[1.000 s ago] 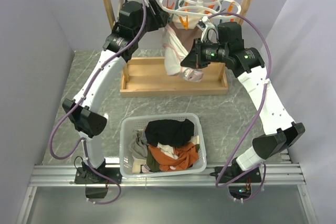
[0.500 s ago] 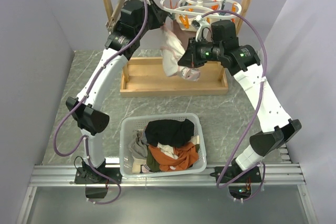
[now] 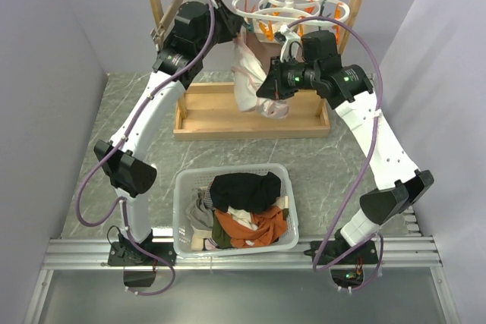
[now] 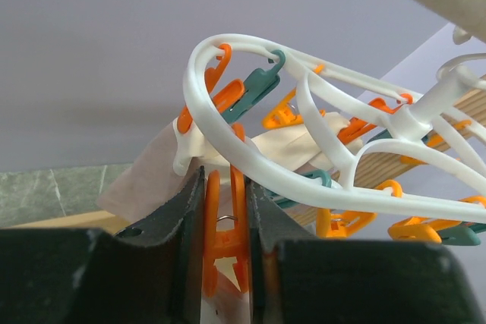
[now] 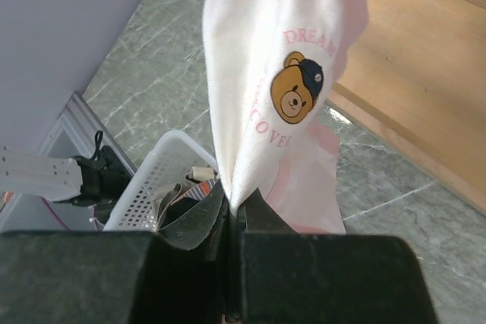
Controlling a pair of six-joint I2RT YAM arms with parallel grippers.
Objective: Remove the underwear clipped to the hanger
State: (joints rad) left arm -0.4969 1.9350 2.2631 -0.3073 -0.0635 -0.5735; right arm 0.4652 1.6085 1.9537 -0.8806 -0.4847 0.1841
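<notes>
- Between the 2 fingers of your left gripper (image 4: 224, 221) sits 1 orange peg (image 4: 225, 244) of the white hanger (image 4: 429, 104); the fingers press on both its sides, closed on it.
- Just behind that peg, the whitish underwear (image 5: 250, 73) is bunched under the ring and hangs down from it.
- Below that hand, your right gripper (image 5: 234, 206) is pinched tight on the garment's bottom fold, with the bear print just above the fingertips.
- Expect thin, light, limp cloth: it will stretch and swing, not resist, and could slip from a shallow pinch.
- Hold the doubled hem, as now, not 1 layer.
- Whether the peg's jaws have let go cannot be told from these views; pull down gently only once they open.
</notes>
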